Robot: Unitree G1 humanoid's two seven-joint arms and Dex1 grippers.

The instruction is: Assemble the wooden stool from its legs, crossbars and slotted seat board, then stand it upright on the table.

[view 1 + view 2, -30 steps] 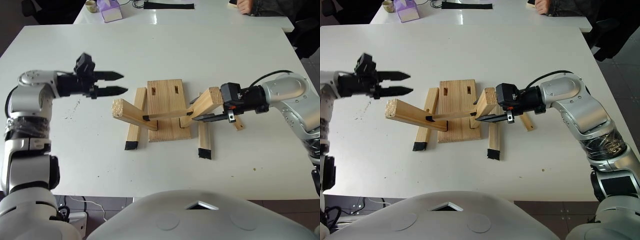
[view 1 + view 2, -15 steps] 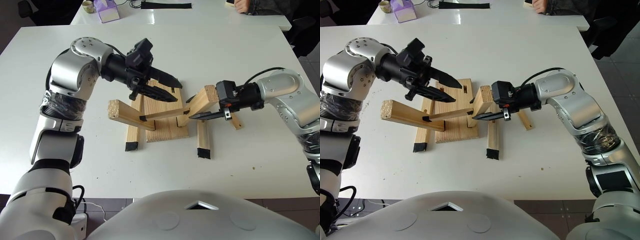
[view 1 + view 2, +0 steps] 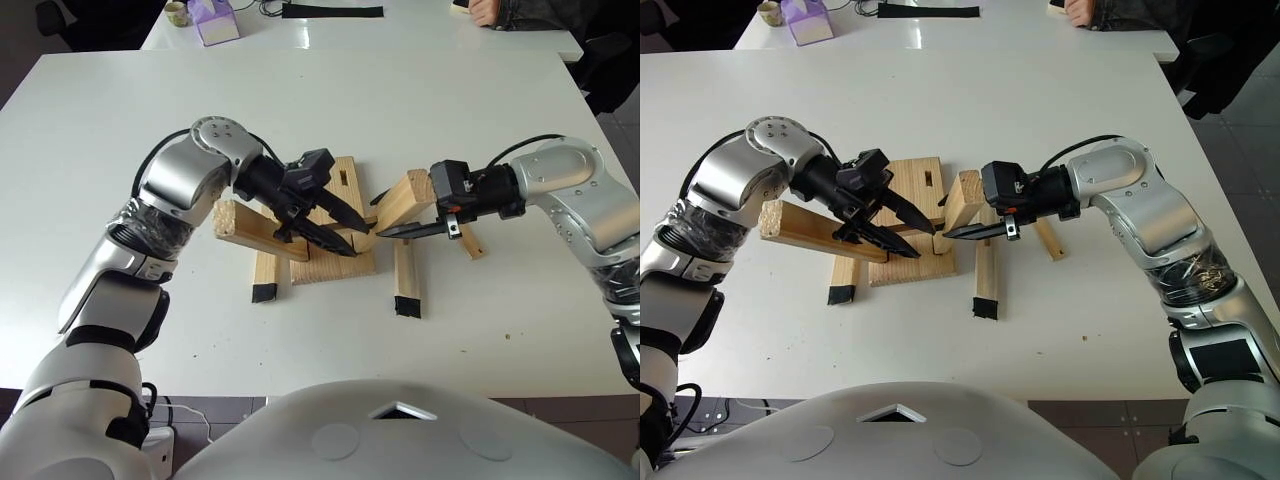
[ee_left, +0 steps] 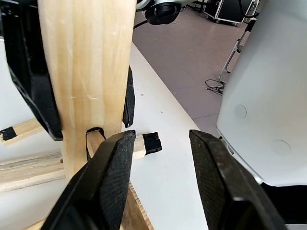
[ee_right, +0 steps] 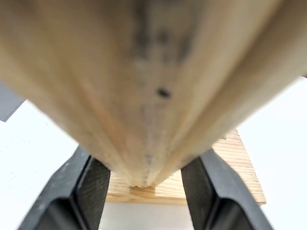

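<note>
The right gripper (image 3: 386,216) is pinching one raised wooden leg (image 3: 410,194) standing in the slotted seat board (image 3: 328,268), which is lying flat on the table (image 3: 420,110). The left gripper (image 3: 356,240) (fingers spread) is hovering over the board, near that leg.

At the far side I can see a second white table (image 3: 420,35). Toward its left end a purple tissue box (image 3: 218,20) stands just beside a small cup (image 3: 181,12), and a flat black strip (image 3: 332,11) lies further right. On the grey floor (image 4: 192,52) a black cable (image 4: 213,85) lies loose.
</note>
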